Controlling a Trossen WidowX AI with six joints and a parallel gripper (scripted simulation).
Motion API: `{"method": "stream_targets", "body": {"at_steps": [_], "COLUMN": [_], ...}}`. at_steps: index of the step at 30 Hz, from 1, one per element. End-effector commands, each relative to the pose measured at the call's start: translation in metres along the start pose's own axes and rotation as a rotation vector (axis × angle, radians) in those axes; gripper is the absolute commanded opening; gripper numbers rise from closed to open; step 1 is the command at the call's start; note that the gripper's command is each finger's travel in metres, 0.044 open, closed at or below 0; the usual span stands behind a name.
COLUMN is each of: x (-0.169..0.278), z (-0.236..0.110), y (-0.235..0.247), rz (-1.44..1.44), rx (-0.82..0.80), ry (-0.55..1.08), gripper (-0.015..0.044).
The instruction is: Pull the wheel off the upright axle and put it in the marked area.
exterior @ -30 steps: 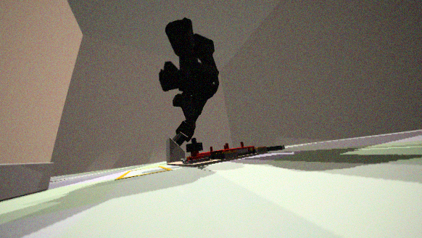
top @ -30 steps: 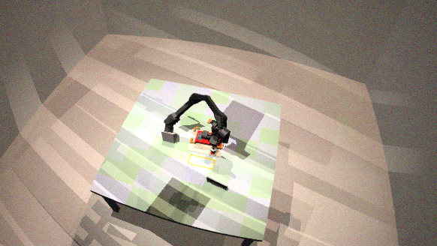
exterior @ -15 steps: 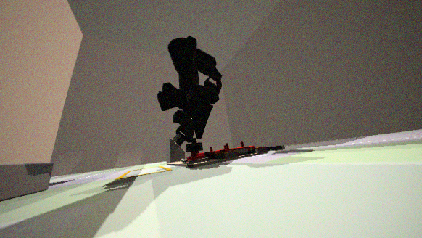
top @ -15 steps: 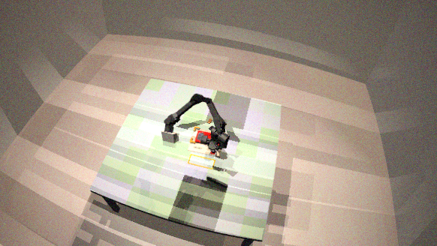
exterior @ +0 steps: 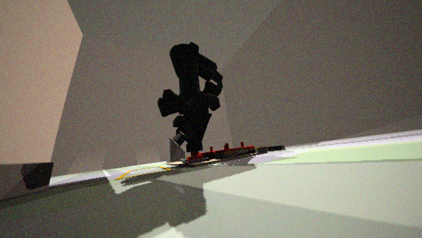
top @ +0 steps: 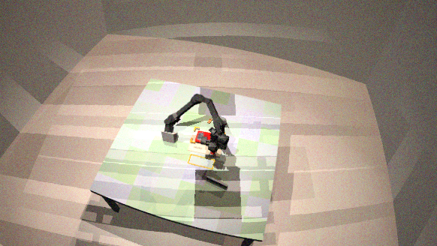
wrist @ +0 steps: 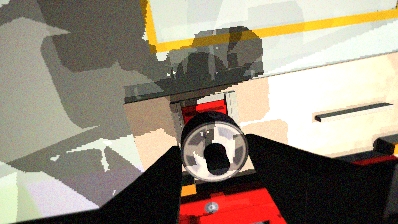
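Observation:
The wheel has a pale round face and a dark tread. It stands on its axle by a small red part with grey sides on the beige board; the axle is seen only as a dark centre in the wrist view. My gripper is low over the board, one finger on each side of the wheel, with no gap visible between fingers and tread. In the top and exterior views, the fingers and arm mostly hide the wheel. The marked area is a yellow outline on the table beside the board, with no object inside.
The beige board carries a raised dark bar. A red block with upright pegs is close beside the wheel. Small orange parts are behind it. A dark rod lies on the table beyond the marked area.

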State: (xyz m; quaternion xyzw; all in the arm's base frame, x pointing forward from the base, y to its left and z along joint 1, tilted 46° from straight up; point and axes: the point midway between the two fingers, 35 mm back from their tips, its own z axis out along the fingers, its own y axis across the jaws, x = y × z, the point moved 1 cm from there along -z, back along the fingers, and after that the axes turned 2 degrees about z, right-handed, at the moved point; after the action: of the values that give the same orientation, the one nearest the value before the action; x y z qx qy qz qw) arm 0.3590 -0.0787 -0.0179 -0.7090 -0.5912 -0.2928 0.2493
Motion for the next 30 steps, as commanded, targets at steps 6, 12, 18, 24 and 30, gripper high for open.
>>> {"method": "stream_targets", "body": {"at_steps": [6,12,18,24,30], "x": [0.0001,0.0001,0.0,-0.0001,-0.0001], "z": [-0.0006,-0.0025,-0.0045,-0.0065,-0.0084], "y": [-0.0002,-0.0001,0.0,0.0001,0.0002], "rz": [0.0,0.0,0.0,0.001,0.001], "rx": [0.001,0.001,0.0,0.0,0.0], "ry": [0.0,0.0,0.0,0.0,0.0], "gripper": [0.0037,0.0,0.0,0.0,0.0]}}
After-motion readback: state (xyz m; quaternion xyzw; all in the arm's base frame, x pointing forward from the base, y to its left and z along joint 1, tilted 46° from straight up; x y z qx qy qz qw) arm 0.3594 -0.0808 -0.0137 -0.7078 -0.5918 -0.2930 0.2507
